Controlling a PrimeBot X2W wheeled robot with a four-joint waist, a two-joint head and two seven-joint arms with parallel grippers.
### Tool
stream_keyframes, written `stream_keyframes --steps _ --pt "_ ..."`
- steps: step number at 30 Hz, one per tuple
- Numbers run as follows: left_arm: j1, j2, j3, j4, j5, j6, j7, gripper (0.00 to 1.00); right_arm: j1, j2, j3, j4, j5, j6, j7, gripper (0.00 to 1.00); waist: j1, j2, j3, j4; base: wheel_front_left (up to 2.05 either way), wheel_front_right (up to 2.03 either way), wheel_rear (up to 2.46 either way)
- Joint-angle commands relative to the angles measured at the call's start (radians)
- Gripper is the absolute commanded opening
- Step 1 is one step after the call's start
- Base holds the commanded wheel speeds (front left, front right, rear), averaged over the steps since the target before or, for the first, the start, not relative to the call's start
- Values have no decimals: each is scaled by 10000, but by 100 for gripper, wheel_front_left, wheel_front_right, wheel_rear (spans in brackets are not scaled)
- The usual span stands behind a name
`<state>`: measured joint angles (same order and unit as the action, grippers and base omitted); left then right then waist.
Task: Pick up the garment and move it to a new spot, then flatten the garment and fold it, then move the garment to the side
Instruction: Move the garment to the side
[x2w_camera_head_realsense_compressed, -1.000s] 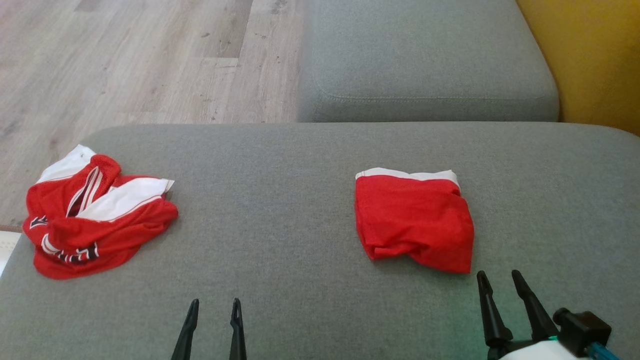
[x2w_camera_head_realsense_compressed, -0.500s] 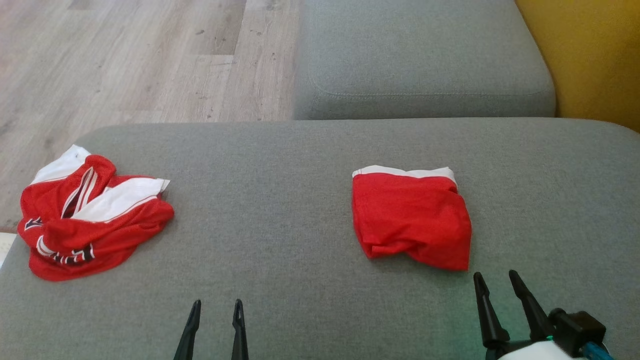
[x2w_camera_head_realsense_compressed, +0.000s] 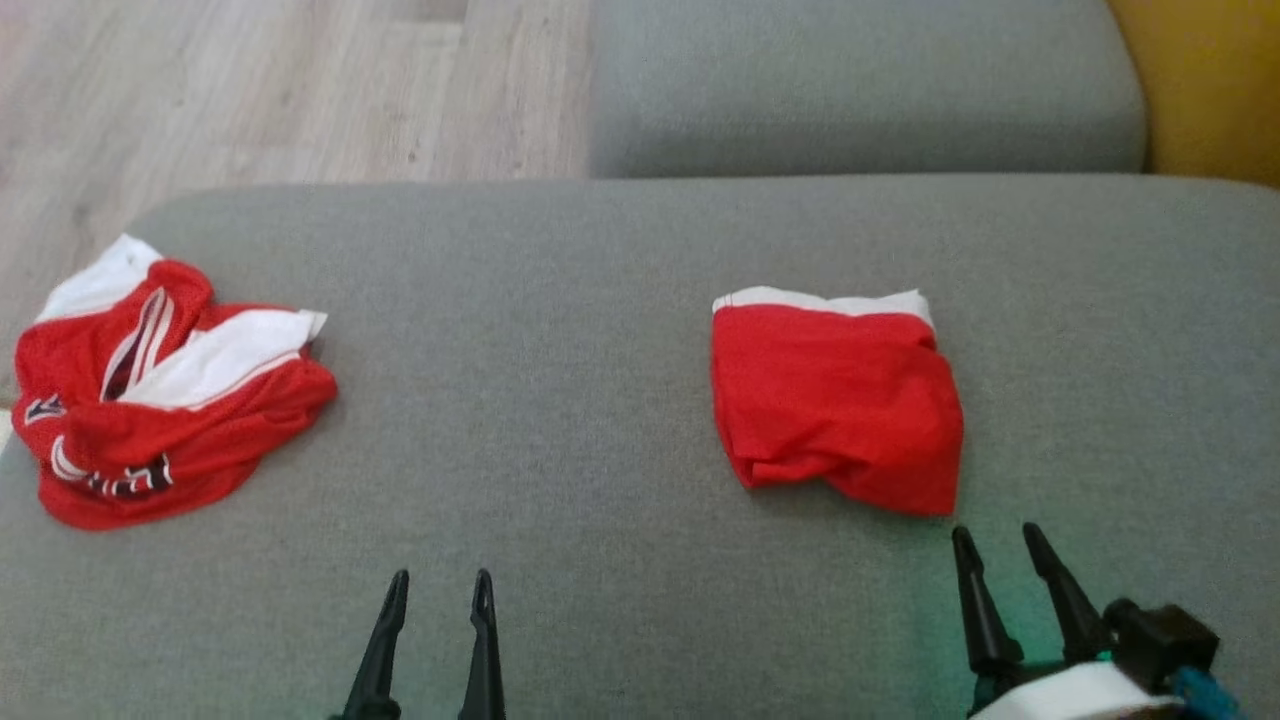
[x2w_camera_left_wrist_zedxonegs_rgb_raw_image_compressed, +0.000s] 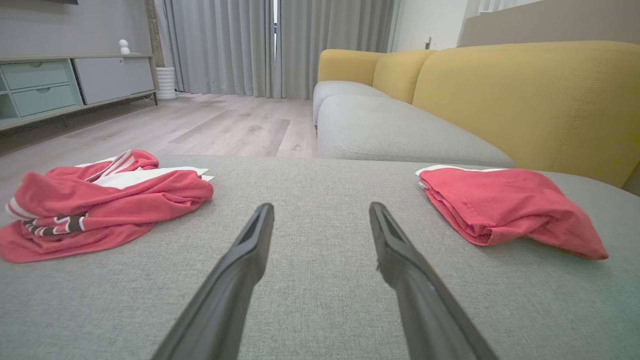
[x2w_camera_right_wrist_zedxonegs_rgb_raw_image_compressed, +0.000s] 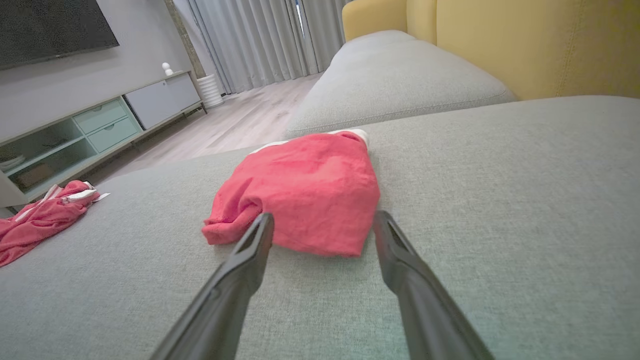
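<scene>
Two garments are counted on the grey seat cushion (x2w_camera_head_realsense_compressed: 560, 330): one crumpled red-and-white garment (x2w_camera_head_realsense_compressed: 165, 385) at its left edge and one folded red garment (x2w_camera_head_realsense_compressed: 835, 400), well apart to the right. Two end effectors are counted as well. The left end effector (x2w_camera_head_realsense_compressed: 441, 580) is held low over bare cushion between the two garments, and the right end effector (x2w_camera_head_realsense_compressed: 995, 535) is just short of the folded piece's near edge. Both are spread wide, and nothing is gripped by either.

The folded piece is judged already dealt with, so the step in hand is taken to be the pick-up of the crumpled garment, not yet begun. For that, the left end effector would have to be carried leftward to the heap, lowered onto a raised fold, and closed on fabric alone, without the cushion cover being pinched. One further grey cushion (x2w_camera_head_realsense_compressed: 860, 90) is seen beyond.
</scene>
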<state>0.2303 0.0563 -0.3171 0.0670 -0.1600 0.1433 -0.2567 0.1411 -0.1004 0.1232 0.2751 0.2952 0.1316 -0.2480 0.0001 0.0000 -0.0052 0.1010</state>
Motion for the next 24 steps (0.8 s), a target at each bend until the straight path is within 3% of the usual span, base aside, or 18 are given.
stream_keyframes --steps 1,11,24 --pt "-611 -60 239 -301 -102 -51 -51 100 -810 -220 187 -221 92 -9 -137 100 -1 0 492 70 0 0 0" --pt "-1612 -60 -86 -325 -202 -278 -51 100 -2795 -773 -185 203 551 -9 1047 100 -1 0 1752 388 0 0 0" --pt "-2702 -60 -354 -18 -111 -757 -51 100 -4555 -1326 -1365 1155 495 -9 4011 100 -1 0 2630 986 0 0 0"
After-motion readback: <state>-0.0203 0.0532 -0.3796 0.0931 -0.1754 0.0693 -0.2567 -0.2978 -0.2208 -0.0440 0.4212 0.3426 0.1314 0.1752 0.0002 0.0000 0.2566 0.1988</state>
